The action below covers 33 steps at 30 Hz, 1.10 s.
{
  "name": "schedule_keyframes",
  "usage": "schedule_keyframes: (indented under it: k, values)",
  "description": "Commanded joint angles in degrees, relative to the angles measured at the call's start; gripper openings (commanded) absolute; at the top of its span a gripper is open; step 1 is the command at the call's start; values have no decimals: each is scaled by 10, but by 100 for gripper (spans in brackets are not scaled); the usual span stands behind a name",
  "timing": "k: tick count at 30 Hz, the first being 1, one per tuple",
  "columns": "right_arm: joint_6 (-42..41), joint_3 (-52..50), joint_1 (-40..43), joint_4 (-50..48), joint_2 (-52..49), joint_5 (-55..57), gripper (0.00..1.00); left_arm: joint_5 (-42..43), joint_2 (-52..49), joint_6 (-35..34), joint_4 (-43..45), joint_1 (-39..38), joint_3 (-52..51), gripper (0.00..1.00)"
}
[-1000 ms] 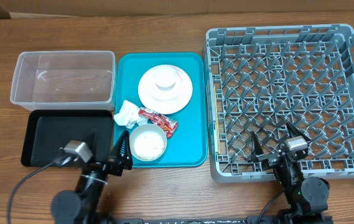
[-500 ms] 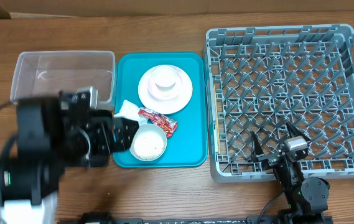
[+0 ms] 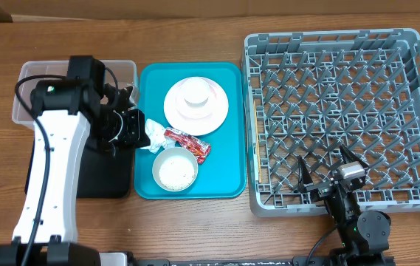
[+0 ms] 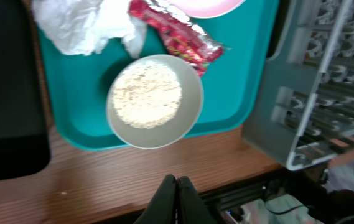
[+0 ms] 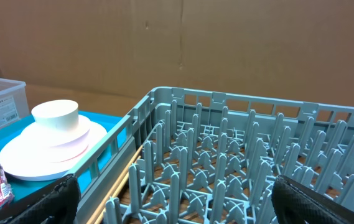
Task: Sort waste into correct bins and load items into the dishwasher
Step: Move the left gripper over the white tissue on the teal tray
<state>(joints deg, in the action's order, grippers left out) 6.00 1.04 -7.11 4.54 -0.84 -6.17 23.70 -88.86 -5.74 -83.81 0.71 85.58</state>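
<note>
On the teal tray lie a crumpled white napkin, a red foil wrapper and a grey-green bowl holding rice. A white cup stands upside down on the pink plate. My left gripper hangs raised just left of the napkin, shut and empty, its fingertips pressed together. At the front edge of the grey dish rack, my right gripper is open with only rack pegs between its fingers.
The clear tub and the black tray sit left of the teal tray, both partly covered by my left arm. The rack fills the right side. Bare wood runs along the table's front edge.
My left arm has moved from the table's front and swung back over the tub and black tray. Its jaws have gone from open to shut. The right arm has not moved.
</note>
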Motion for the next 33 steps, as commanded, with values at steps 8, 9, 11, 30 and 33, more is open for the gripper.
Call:
schedule_keyframes:
  k: [8, 9, 11, 30, 33]
  values:
    - [0, -6, 2, -3, 7, -3, 100, -168, -3, -40, 26, -46, 8, 4]
    - [0, -6, 2, -3, 7, -3, 100, -178, -3, -40, 33, -53, 7, 4]
    - [0, -6, 2, -3, 7, -3, 100, -202, -3, -55, 49, -66, 3, 4]
    - [0, -6, 2, -3, 7, -3, 100, -228, -34, -61, 218, -90, -120, 39]
    - [0, -6, 2, -3, 7, -3, 100, -228, -52, -61, 231, -90, -121, 39]
